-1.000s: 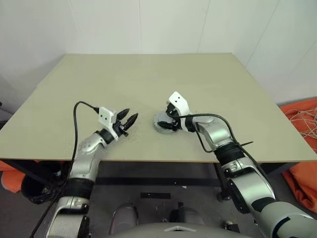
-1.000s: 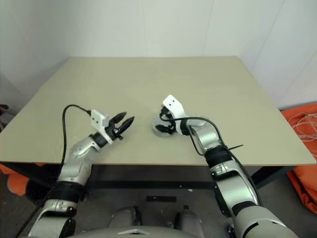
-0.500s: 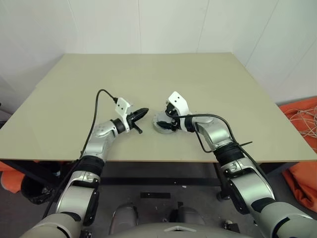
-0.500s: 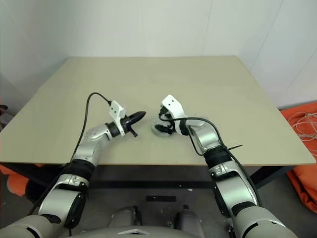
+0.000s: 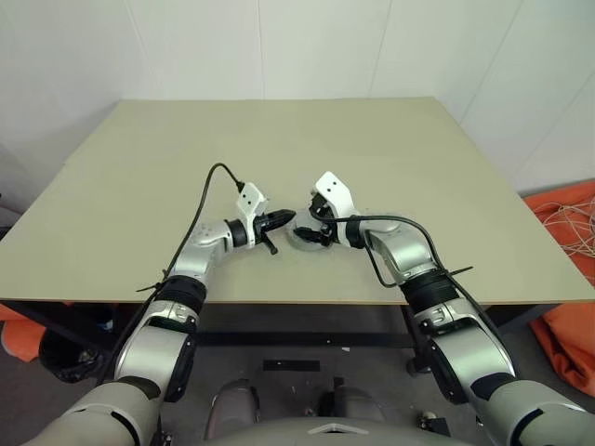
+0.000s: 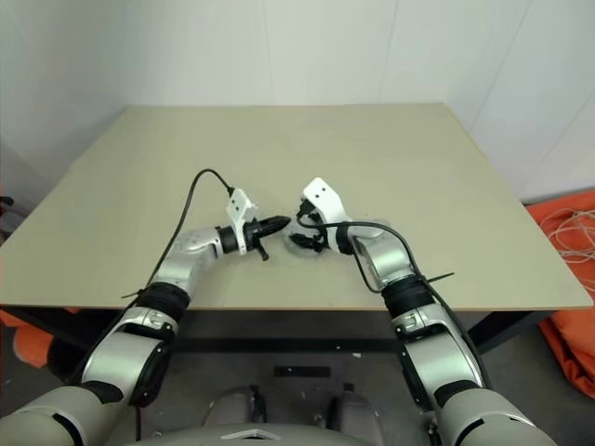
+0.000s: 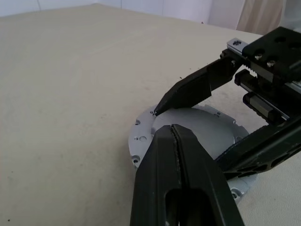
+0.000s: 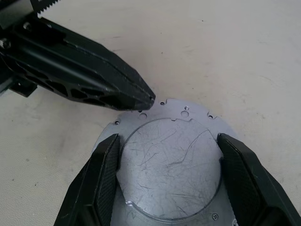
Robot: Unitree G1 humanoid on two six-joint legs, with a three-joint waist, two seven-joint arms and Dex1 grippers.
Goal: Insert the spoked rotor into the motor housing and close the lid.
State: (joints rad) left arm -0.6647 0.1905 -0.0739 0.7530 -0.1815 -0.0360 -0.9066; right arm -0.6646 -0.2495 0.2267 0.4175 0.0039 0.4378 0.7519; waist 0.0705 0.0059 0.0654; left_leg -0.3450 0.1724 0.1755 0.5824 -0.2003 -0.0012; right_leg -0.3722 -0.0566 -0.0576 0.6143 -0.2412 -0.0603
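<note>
The right gripper (image 8: 167, 162) straddles a round silver disc (image 8: 171, 165), apparently the closed lid (rotor and windings hidden), near the table's (image 5: 390, 149) front edge. The left gripper (image 5: 286, 217), pinched empty, touches its rim; seating possibly remains.

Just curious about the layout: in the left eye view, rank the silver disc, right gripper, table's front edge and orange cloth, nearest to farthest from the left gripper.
From the left gripper:
1. Silver disc and right gripper, both right at its tip; too close to call.
2. Table's front edge, toward the robot.
3. Orange cloth, on the floor far to the right.
</note>
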